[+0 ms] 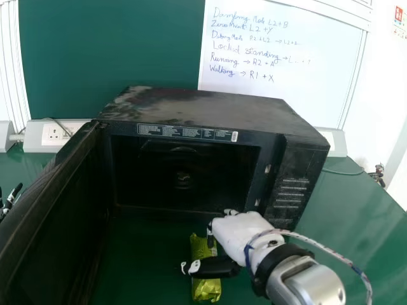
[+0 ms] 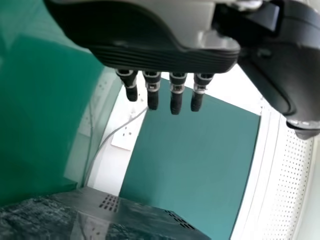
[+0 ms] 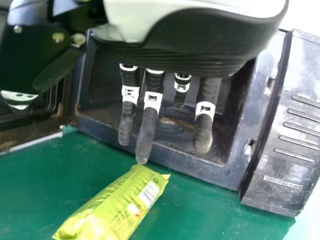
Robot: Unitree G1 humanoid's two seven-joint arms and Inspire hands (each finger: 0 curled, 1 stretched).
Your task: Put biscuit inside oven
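Note:
A green biscuit packet [image 1: 205, 289] lies on the green table in front of the open oven [image 1: 213, 105], partly hidden by my right hand [image 1: 238, 234], which is over it. In the right wrist view, the fingers of my right hand [image 3: 147, 122] are straight, with the packet [image 3: 117, 205] below their tips and the oven cavity [image 3: 225, 130] behind. My left hand [image 1: 9, 200] is at the far left edge, outside the oven door. In the left wrist view, the left hand [image 2: 176, 95] has its fingers extended, holding nothing.
The oven door [image 1: 48, 210] is swung wide on the left. A socket panel [image 1: 56, 133] is behind the oven at left, and a whiteboard [image 1: 280, 70] stands at the back. The green table [image 1: 356, 222] extends to the right of the oven.

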